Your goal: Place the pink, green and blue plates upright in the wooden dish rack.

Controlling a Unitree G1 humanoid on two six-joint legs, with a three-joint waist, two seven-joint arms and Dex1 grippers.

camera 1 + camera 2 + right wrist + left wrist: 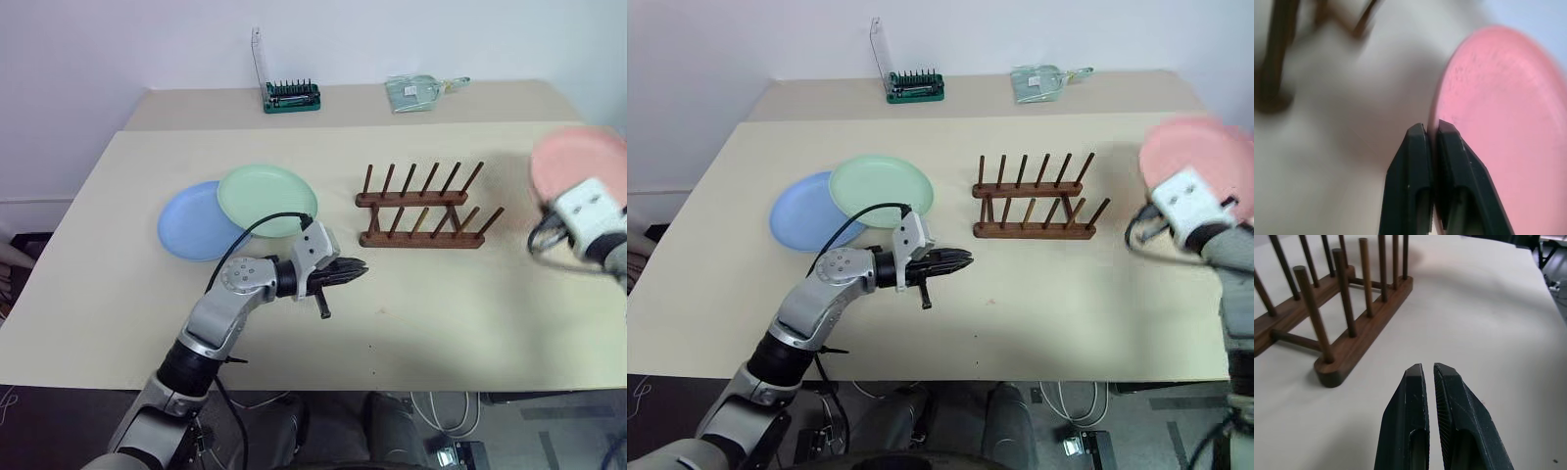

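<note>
A beige table (411, 294) is being seen from above, and the task's things are being borne on it or held over it. The rack (423, 210) is being shown near the middle of the table: dark reddish-brown wood, two parallel base rails, a row of upright pegs on each, every slot unfilled. The green plate (267, 198) is lying flat to the left of the rack, its edge overlapping the blue plate (196, 221), which is lying flat further left; both are pale and round with shallow rims. The pink plate (1195, 162) is being held tilted, clear of the table, well to the right of the rack; it is round and salmon pink. Its rim is being pinched between the closed fingers of the right gripper (1431, 134). The left gripper (1428, 372) is being held just above the table, between the green plate and the rack, with its tips pointing past the front of the rack; its fingers (1409, 406) are closed on nothing, a thin slit showing between them.
</note>
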